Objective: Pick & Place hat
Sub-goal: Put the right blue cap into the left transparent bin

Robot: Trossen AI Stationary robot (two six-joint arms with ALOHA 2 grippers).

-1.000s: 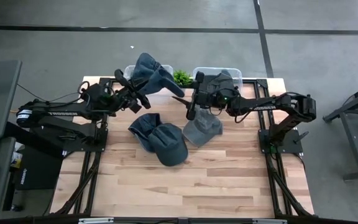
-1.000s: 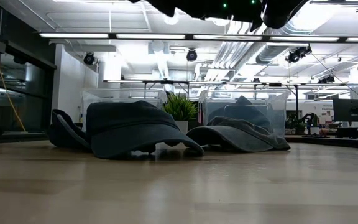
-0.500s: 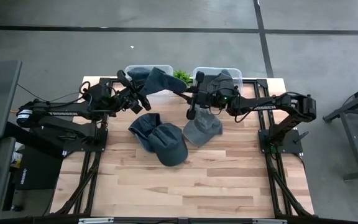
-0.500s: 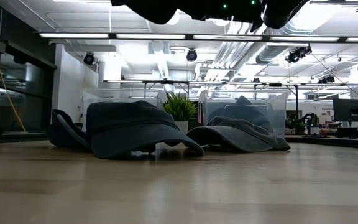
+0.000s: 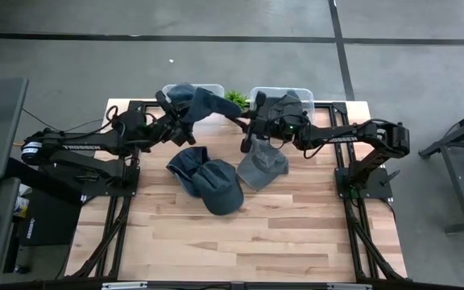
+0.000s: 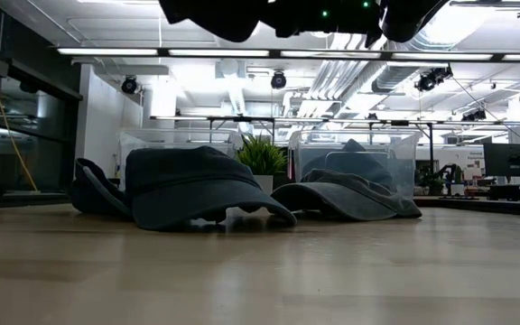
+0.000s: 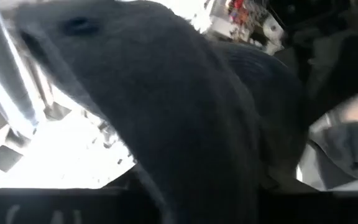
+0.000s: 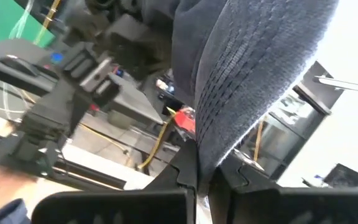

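Note:
A dark blue hat (image 5: 202, 103) hangs in the air between my two arms, above the left clear bin (image 5: 170, 89). It fills the left wrist view (image 7: 185, 124). My left gripper (image 5: 180, 121) is at its left side. My right gripper (image 5: 245, 127) is shut on the brim end, which points toward it. On the table lie two more dark blue hats (image 5: 188, 165) (image 5: 221, 187) and a grey hat (image 5: 263, 166), all resting brim and rim down (image 6: 197, 185) (image 6: 350, 194). My right gripper pinches the stitched brim (image 8: 211, 146) of the blue hat between its two fingers, at the brim's edge. The fingers come level from the table's right side. The hat is clear of the table and the bins.
A second clear bin (image 5: 295, 90) at the back right holds a dark hat (image 5: 287, 103). A small green plant (image 5: 234, 99) stands between the bins. The near half of the wooden table (image 5: 240, 242) is bare. Black frame rails run along both table sides.
The blue hat has sunk a little and turned, and its brim has swung toward the right gripper, which it now reaches. My left gripper has barely moved, and the right likewise.

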